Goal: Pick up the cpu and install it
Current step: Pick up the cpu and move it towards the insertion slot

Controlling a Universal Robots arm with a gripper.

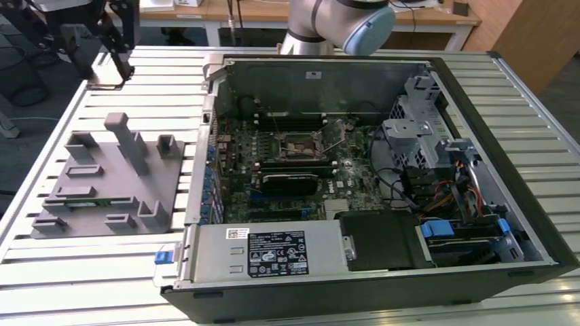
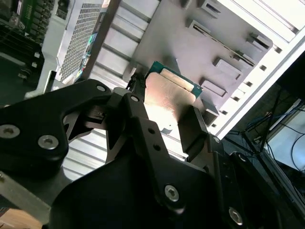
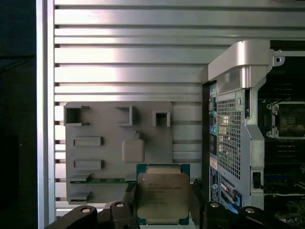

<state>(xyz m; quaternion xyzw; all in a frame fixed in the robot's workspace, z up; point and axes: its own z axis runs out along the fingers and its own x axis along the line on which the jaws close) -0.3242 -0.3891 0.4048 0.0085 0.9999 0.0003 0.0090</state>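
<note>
The cpu (image 3: 163, 194) is a flat square chip with a silvery top and a green rim. My gripper (image 3: 162, 205) is shut on it, one black finger on each side, and holds it above the slatted table. In the second wrist view the cpu (image 2: 172, 93) sits between the same fingers (image 2: 191, 131) of the gripper (image 2: 167, 114). The grey parts holder (image 3: 119, 148) lies below the chip. The open computer case (image 1: 363, 176) has its empty cpu socket (image 1: 302, 145) on the motherboard, and the socket (image 3: 287, 119) also appears in the first wrist view. The arm (image 1: 340, 24) stands behind the case.
The grey parts holder (image 1: 100, 180) lies at the exterior view's left of the case, with a green memory stick (image 1: 86, 202) in a slot. The case's metal side wall (image 3: 238, 124) rises between holder and motherboard. A black heatsink (image 1: 290, 182) sits below the socket.
</note>
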